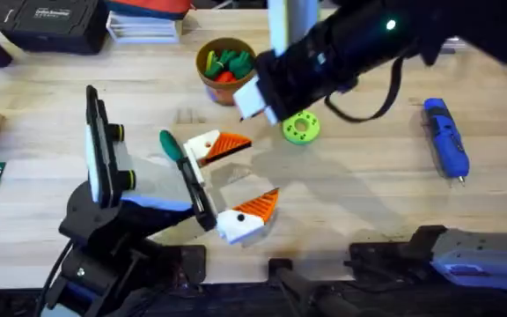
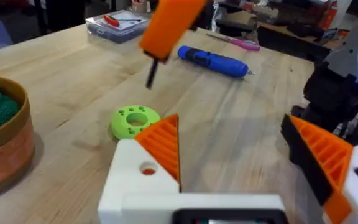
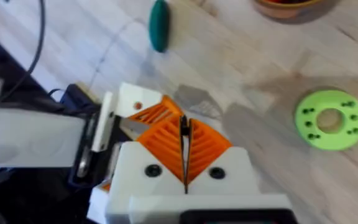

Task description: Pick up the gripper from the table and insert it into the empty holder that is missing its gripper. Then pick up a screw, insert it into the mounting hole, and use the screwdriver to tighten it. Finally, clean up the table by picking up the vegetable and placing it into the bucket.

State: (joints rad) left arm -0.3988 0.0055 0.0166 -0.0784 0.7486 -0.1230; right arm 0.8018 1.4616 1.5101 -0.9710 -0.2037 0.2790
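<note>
The right gripper [image 3: 185, 127] has its fingers pressed together on a thin dark pin [image 2: 151, 74], probably the screw, and hangs above the tabletop [image 1: 368, 202] near the bucket [image 1: 225, 66] and just beside the light green ring. The left gripper [image 1: 253, 172] lies low with its fingers spread wide and nothing between them. Both of those fingers carry orange wedges, so the gripper seems already seated in the holder, though which of the two it is cannot be told. The main risk is the pin. It is pinched only by its upper end, so a small tilt or a slackened grip could drop it onto the tabletop, where it could roll away. It could also meet the mounting hole [image 2: 148, 168] at an angle and jam or skid off the white block. The dark right arm reaches in close to the left one, so a careless descent could knock the seated wedge askew or sweep the vegetable aside. By count there are one pin, one light green ring lying flat, one bucket holding green and red toy pieces, one screwdriver [image 1: 445, 136] lying well apart toward the right, one dark green vegetable [image 1: 172, 145] by the left fingers, and two orange wedges.
</note>
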